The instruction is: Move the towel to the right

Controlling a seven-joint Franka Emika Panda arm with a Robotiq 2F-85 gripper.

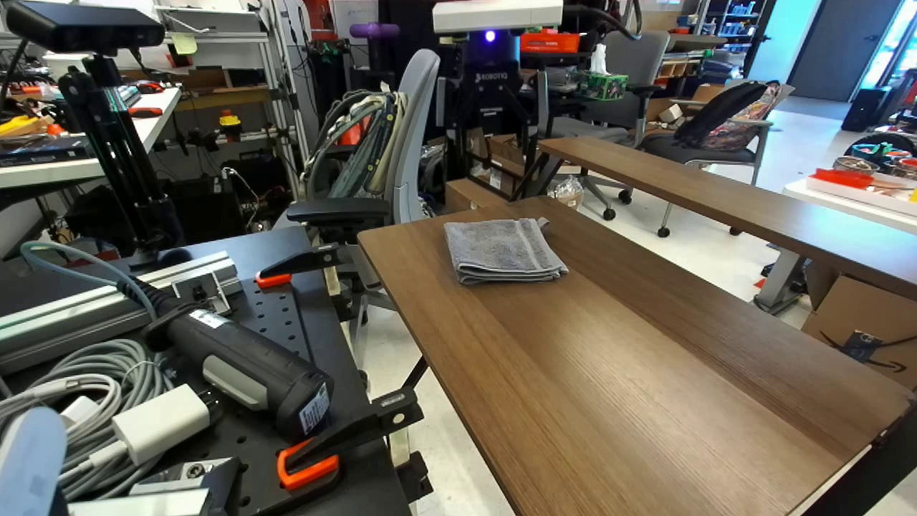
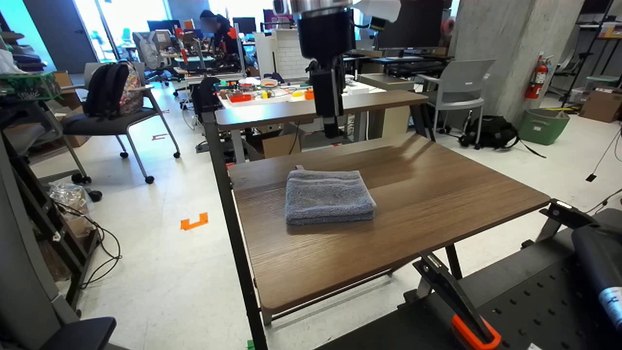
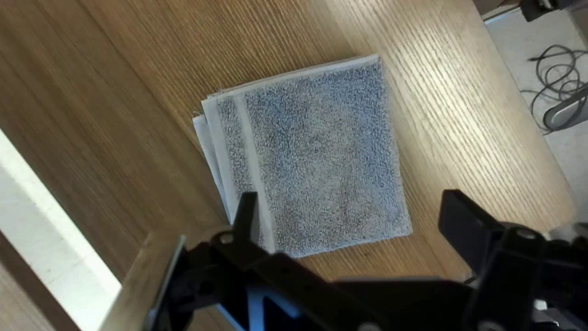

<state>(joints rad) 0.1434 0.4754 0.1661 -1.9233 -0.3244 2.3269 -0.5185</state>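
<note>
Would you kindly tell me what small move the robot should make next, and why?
I would probably lower the tool a little toward the towel, since the tool is open and hangs clear of the towel, which lies folded on the table.

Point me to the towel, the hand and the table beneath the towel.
Towel point(image 3: 317, 154), wrist view: middle of top face.
Hand point(image 3: 350, 202), wrist view: midway between fingertips.
Table point(image 1: 609, 373), an exterior view: bare part of top.
</note>
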